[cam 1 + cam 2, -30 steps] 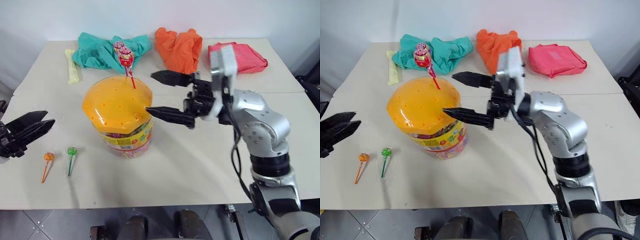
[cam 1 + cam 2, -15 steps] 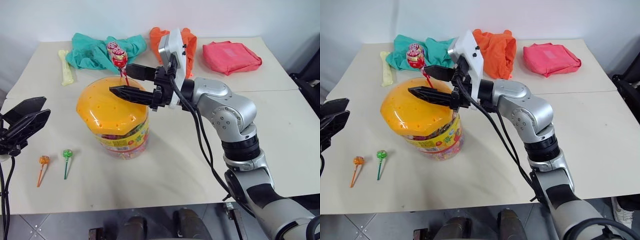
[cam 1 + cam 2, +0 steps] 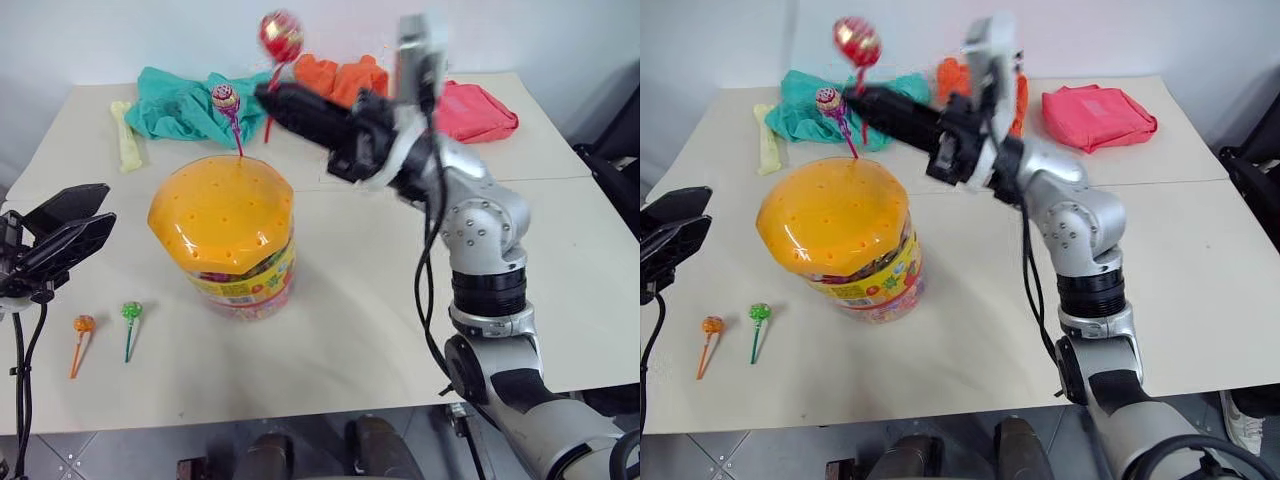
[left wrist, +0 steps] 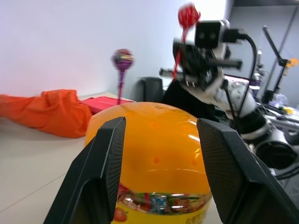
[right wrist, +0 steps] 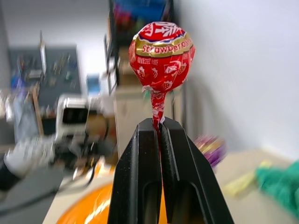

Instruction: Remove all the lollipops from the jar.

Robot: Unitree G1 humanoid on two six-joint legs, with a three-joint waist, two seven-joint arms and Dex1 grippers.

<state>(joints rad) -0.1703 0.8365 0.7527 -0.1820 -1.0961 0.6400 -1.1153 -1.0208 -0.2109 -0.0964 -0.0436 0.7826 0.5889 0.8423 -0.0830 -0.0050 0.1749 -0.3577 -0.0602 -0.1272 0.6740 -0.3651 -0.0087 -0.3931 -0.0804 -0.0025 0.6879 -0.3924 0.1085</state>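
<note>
While your left gripper (image 3: 70,225) hangs at the left edge of the frame with its fingers spread and nothing between them, two lollipops lie on the table (image 3: 380,300) at lower left: an orange lollipop (image 3: 83,325) and, just beside it, a green lollipop (image 3: 132,312). Left of centre you see the jar (image 3: 228,232), a purple lollipop (image 3: 226,98) standing in its orange lid (image 3: 220,208). Above it, at the top of the frame, your right gripper (image 5: 160,133) is clamped on the stick of a red lollipop (image 3: 281,35), clear of the jar.
</note>
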